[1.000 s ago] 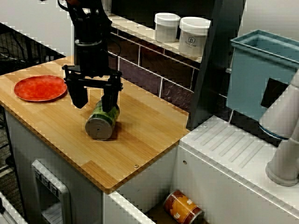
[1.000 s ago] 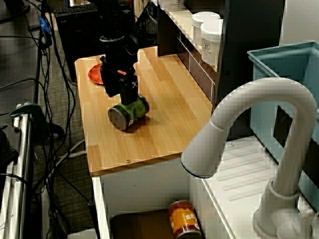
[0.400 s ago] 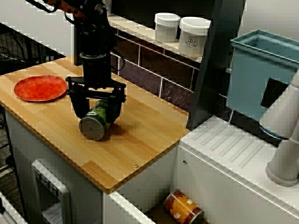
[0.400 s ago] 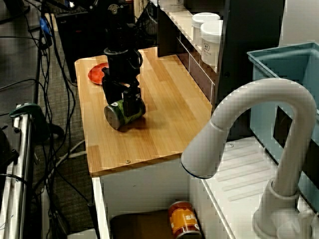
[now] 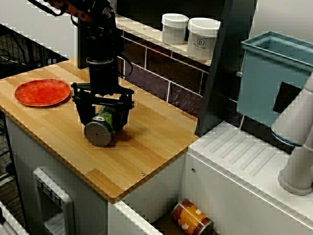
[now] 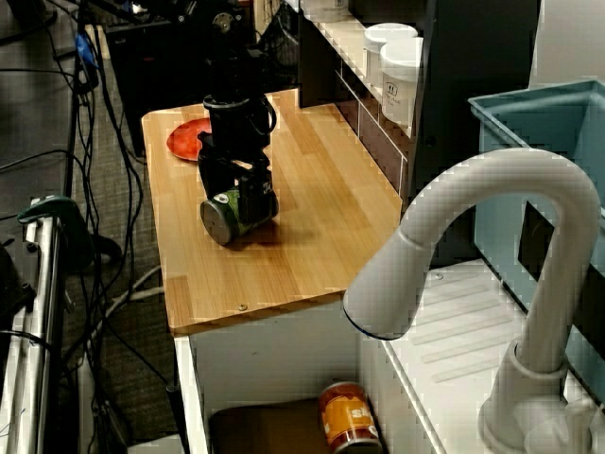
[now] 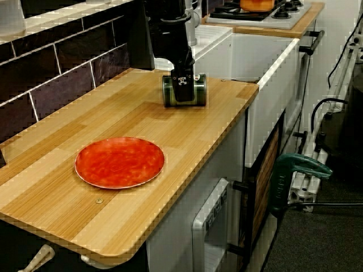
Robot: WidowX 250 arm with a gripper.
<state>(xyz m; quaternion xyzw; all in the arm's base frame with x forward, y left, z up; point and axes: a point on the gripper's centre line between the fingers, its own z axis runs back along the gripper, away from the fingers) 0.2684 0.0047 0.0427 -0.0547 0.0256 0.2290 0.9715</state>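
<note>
A: Around the can (image 5: 99, 131) you have plenty of room. It lies on its side about halfway along the wooden counter (image 5: 146, 147), with its flat end toward the near edge.

B: Agreed. On the right you have bare wood up to the edge above the sink (image 5: 156, 193). On the left there is bare wood up to the red plate (image 5: 42, 92). The tiled wall (image 5: 151, 68) is well behind the can.

A: Against a second ago, your gripper (image 5: 103, 120) has come down. Its fingertips were already partway down the sides of the can then, and now they reach a little lower.

B: The can has also slid slightly left since then.

A: Your jaws are spread about as wide as before, with one finger on either side of the can. No view shows whether the pads touch it.

B: Your arm drops straight down from the upper left, with the wrist vertical and the fingers pointing at the wood. Seen from the plate end, the near finger (image 7: 182, 85) covers the can's middle.
</note>
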